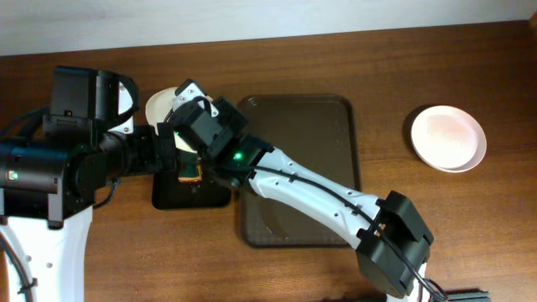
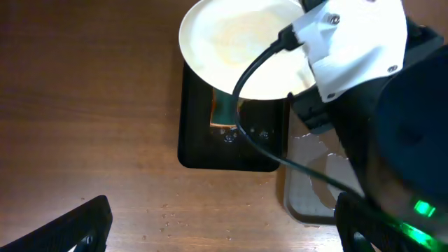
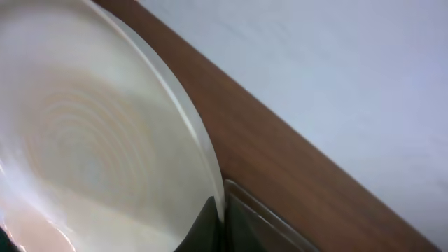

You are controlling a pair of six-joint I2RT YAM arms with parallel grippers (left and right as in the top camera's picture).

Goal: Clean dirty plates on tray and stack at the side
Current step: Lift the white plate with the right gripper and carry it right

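Currently, far left: left tool (image 2: 222,208) spread wide over bare worktop (image 2: 84,105), holding nothing, touching nothing

Just right of it: one white plate (image 2: 224,42) held up in the air, tilted, over the back end of the small black tray (image 2: 203,150). A green and orange sponge (image 2: 225,112) sits on that tray just under the plate's lower edge; whether they touch, cannot tell. No clear red smear on the visible face

Right tool (image 1: 183,102): pressed together on that plate's rim, one dark finger (image 3: 206,227) against the edge in the wrist view

Centre: brown tray (image 1: 319,126) carries no plates, only some wet sheen

Far right: stack of plates (image 1: 448,137) on the worktop, well apart from the tray; looks like two, count not certain

Judgement: task near its end. Left to do: finish wiping the held plate, carry it right, set it on the stack
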